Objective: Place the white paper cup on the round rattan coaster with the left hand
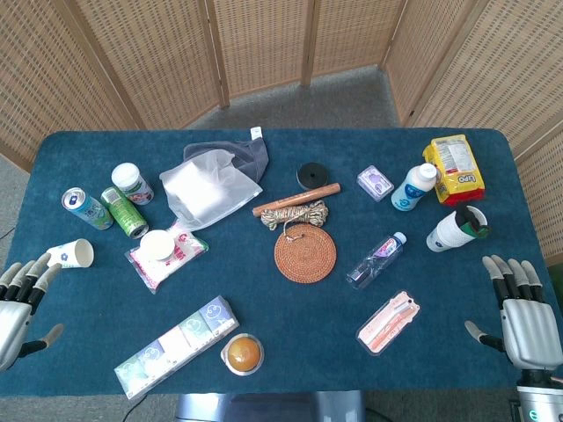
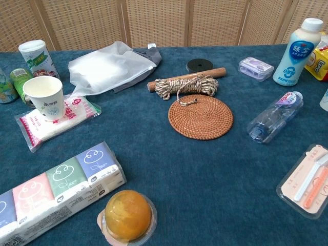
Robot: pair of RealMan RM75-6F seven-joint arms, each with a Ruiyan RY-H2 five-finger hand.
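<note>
woven cane screens back a blue felt-like table (image 1: 290, 334). head view: left hand (image 1: 19, 303) at the table's lower left corner, fingers apart, holding nothing; right hand (image 1: 521, 312) at the lower right, fingers likewise spread and empty; both are cut by the frame edge. neither hand appears in the chest view. a white paper cup (image 1: 72, 254) lies tipped on its side just beyond the left fingertips in the head view; whether they touch cannot be told. a second white paper cup (image 2: 44, 97), upright, stands on a soft plastic wipes packet (image 2: 54, 121), well apart from the round rattan coaster (image 2: 200, 117), a flat coiled disc at mid-table. a hank of twine (image 2: 185, 86) touches the coaster's far rim. only the chest view shows the jelly cup's (image 2: 127, 216) orange dome clearly; the tissue pack (image 2: 51, 187) is cropped there.
</note>
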